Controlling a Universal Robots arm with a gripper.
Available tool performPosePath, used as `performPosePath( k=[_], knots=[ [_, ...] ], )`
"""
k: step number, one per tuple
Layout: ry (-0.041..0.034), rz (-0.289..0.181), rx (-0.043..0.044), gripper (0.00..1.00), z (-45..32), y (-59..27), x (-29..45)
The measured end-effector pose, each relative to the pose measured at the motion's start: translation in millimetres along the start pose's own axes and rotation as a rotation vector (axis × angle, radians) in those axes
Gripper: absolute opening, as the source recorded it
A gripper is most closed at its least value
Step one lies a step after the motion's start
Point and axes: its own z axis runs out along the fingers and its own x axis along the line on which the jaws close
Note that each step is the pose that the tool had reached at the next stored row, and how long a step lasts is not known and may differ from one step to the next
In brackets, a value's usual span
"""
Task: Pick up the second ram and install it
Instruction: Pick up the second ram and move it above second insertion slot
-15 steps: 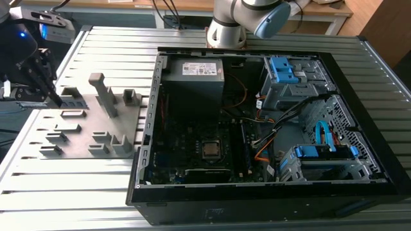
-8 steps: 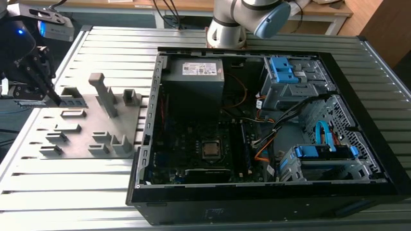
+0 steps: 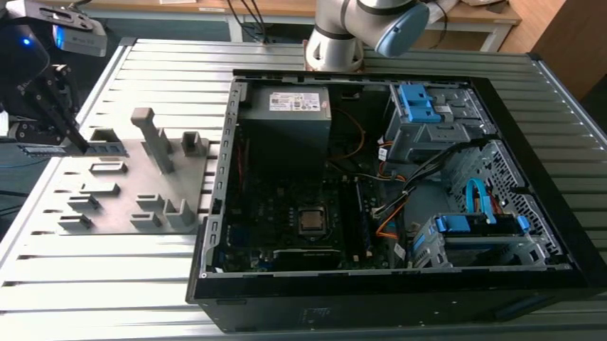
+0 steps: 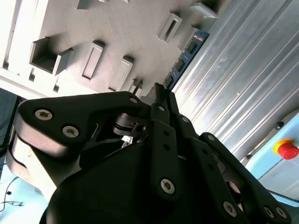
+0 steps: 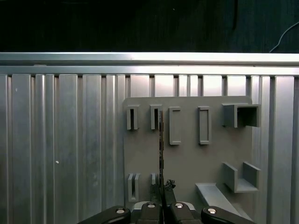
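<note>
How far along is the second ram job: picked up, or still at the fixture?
Done: the end effector is shut on the second ram at the grey fixture plate. In hand: the stick is held edge-on in the first wrist view; I cannot tell whether it is clear of its slots. Left: installing it, since it is outside the open computer case.

The exterior view looks down from far above the gripper (image 3: 74,144) at the computer (image 3: 379,297) and grey board (image 3: 131,182). Both wrist views sit close behind the gripper (image 5: 163,185), facing that same board (image 5: 187,158).
</note>
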Motion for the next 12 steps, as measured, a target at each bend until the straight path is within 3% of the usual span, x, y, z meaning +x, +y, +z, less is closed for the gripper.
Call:
performPosePath(
  k=[12],
  knots=[
    [0.0001,0.000,-0.0001,0.14,-9.3,-0.4,0.0]
  ],
)
